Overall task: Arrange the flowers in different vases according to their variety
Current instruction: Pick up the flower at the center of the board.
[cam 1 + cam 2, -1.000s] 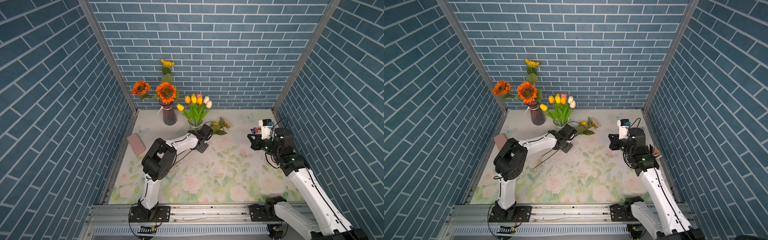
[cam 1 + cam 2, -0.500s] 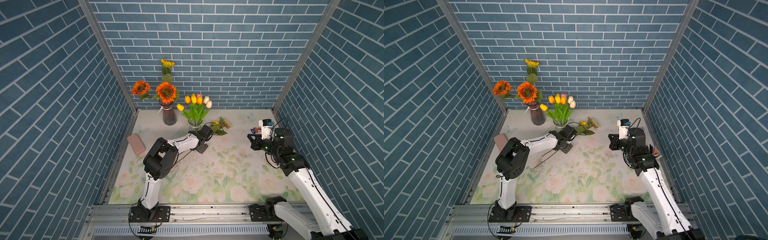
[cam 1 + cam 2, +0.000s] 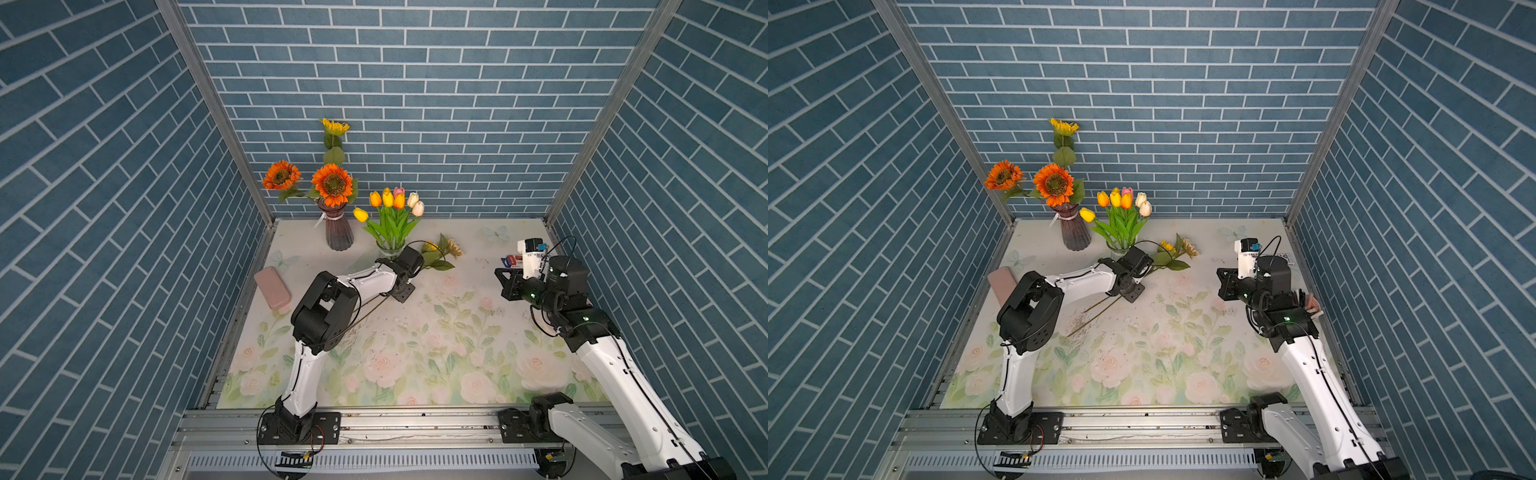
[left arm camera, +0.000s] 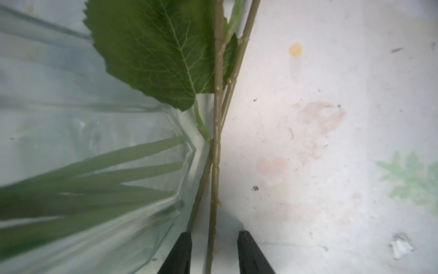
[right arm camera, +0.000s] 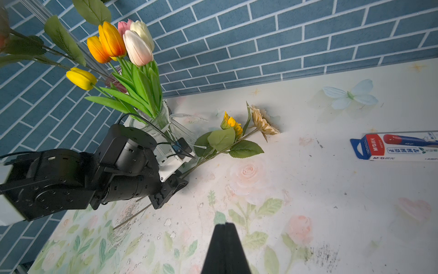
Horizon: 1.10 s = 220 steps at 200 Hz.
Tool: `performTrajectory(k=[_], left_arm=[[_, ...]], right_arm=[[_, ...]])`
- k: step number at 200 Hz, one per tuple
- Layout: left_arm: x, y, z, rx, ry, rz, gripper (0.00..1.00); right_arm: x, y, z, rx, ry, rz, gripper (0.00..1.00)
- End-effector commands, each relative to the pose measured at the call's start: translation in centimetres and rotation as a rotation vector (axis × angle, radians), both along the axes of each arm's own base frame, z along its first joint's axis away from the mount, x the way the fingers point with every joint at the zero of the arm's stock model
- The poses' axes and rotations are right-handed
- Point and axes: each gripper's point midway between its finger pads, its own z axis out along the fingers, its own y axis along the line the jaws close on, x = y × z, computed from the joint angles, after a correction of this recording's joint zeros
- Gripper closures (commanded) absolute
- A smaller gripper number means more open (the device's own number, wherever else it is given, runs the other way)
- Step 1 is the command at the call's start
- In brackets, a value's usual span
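Two sunflowers lie on the mat, a yellow one (image 3: 430, 246) and a cream one (image 3: 453, 249), their thin stems (image 4: 216, 142) running past the clear vase (image 4: 94, 142). My left gripper (image 4: 214, 233) is open low over the mat, one stem between its fingers and the other by the finger nearer the vase. The clear vase (image 3: 390, 249) holds several tulips (image 3: 390, 203). The purple ribbed vase (image 3: 338, 232) holds two orange sunflowers (image 3: 332, 185) and a tall yellow one (image 3: 334, 126). My right gripper (image 5: 225, 224) is shut and empty, hovering at the right.
A flat pink case (image 3: 272, 286) lies near the left wall. A red-and-blue pen box (image 5: 400, 147) lies by the right wall behind my right arm. Blue brick walls close in three sides. The left arm's wrist sits close against the clear vase.
The left arm's elbow has shifted slightly right while its gripper stays over the stems. The right arm has not moved.
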Motion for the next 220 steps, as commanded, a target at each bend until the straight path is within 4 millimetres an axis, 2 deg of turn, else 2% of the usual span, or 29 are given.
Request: performTrajectory(k=[1, 58, 149, 204, 220], left_arm=[[-0.7, 0.2, -2.0, 0.005, 0.079, -0.038, 0.63], [-2.5, -0.6, -3.6, -0.039, 0.178, -0.099, 0.63], [-3.6, -0.2, -7.1, -0.05, 0.298, -0.105, 0.63], [-4.0, -0.7, -7.7, -0.09, 0.334, -0.107, 0.64], [-4.1, -1.0, -7.7, -0.109, 0.339, -0.107, 0.67]], right_arm=[[-0.3, -0.2, 0.7, -0.016, -0.014, 0.001, 1.0], [-0.4, -0.3, 0.8, -0.022, -0.015, -0.004, 1.0], [-0.8, -0.7, 1.0, -0.05, -0.016, -0.011, 1.0], [-1.1, -0.8, 1.0, -0.054, -0.006, -0.008, 1.0], [-1.3, -0.8, 1.0, -0.053, -0.006, -0.008, 1.0]])
